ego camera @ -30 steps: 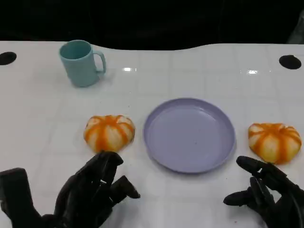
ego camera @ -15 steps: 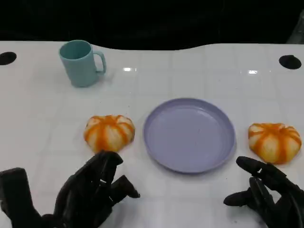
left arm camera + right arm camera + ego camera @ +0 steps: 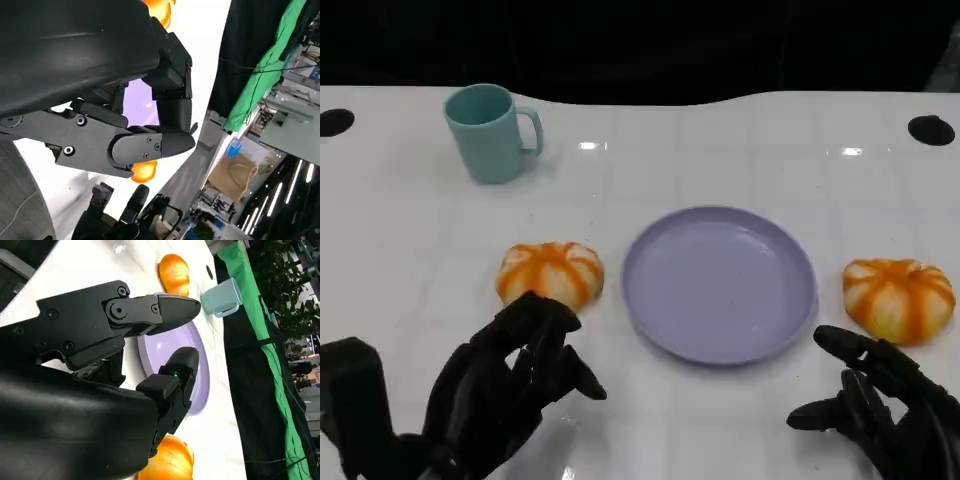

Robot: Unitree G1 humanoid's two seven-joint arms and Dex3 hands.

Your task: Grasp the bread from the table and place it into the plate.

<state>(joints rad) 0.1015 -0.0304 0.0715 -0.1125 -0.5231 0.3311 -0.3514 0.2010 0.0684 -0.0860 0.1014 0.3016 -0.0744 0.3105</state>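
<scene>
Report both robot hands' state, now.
Left robot hand: nearly closed, holding nothing, near the left bread.
Right robot hand: open, holding nothing.

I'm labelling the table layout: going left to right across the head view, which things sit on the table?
Teal mug → left bread → purple plate → right bread.

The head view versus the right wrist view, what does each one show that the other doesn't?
Head view alone: the left robot hand, nearly closed just short of the left bread, and the dark holes at the table's far corners. Right wrist view alone: a green cloth and leafy plants beyond the table. Both: the purple plate, bare, the teal mug, both breads, including the right bread, and the open right robot hand.
</scene>
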